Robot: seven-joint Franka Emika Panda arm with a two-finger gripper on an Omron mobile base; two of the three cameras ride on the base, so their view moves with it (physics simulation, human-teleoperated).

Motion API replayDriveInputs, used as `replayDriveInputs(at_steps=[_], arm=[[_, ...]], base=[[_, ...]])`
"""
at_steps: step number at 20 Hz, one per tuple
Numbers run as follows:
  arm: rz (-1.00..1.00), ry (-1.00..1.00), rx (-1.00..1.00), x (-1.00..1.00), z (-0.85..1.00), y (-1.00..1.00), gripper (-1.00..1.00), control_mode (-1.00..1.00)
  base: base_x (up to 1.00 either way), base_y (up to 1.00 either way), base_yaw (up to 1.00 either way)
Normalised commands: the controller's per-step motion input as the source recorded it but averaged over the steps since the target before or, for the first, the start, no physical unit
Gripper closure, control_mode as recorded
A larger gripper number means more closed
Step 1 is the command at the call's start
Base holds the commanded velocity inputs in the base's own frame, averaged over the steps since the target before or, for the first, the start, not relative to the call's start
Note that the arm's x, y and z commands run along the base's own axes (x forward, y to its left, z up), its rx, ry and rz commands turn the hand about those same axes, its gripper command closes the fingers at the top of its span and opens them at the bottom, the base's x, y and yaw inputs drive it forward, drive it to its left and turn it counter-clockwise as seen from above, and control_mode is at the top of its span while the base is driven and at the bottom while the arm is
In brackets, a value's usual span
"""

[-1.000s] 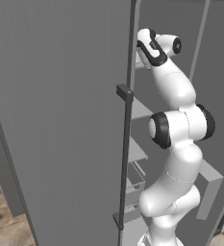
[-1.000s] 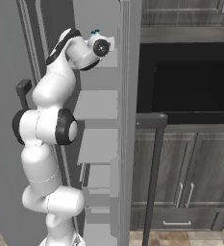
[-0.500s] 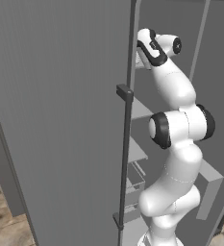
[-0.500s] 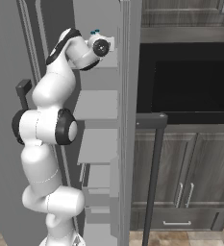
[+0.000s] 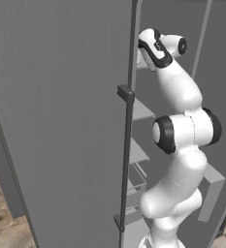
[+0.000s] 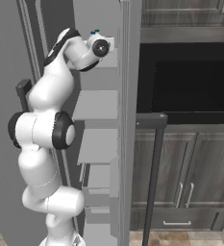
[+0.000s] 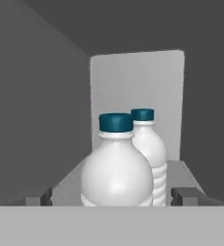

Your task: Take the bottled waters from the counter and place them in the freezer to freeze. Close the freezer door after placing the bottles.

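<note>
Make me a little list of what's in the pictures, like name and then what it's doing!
near bottle: white ribbed plastic bottle with a teal cap, upright on the grey freezer shelf
far bottle: second teal-capped bottle, upright just behind the first
gripper: two-finger gripper, open, one fingertip on each side of the near bottle
freezer door: tall matte-grey door, open
door handle: long dark-grey bar handle, untouched
</note>
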Motion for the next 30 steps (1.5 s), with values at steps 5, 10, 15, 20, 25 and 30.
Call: replayDriveInputs(at_steps=[5,10,15,20,25,30], arm=[[0.0,0.0,0.0,-0.56,0.23,0.0,-1.0,-1.0],[0.0,0.0,0.0,-0.59,0.23,0.0,-1.0,-1.0],[0.0,0.0,0.0,-0.6,0.16,0.0,-1.0,-1.0],[-0.01,0.0,0.0,-0.71,0.1,0.0,-1.0,-1.0],[-0.05,0.0,0.0,-0.85,0.03,0.0,-1.0,-1.0],[-0.06,0.0,0.0,-0.86,0.0,0.0,-1.0,-1.0]], base=[[0.0,0.0,0.0],[0.0,0.0,0.0],[0.0,0.0,0.0],[0.0,0.0,0.0],[0.0,0.0,0.0],[0.0,0.0,0.0]])
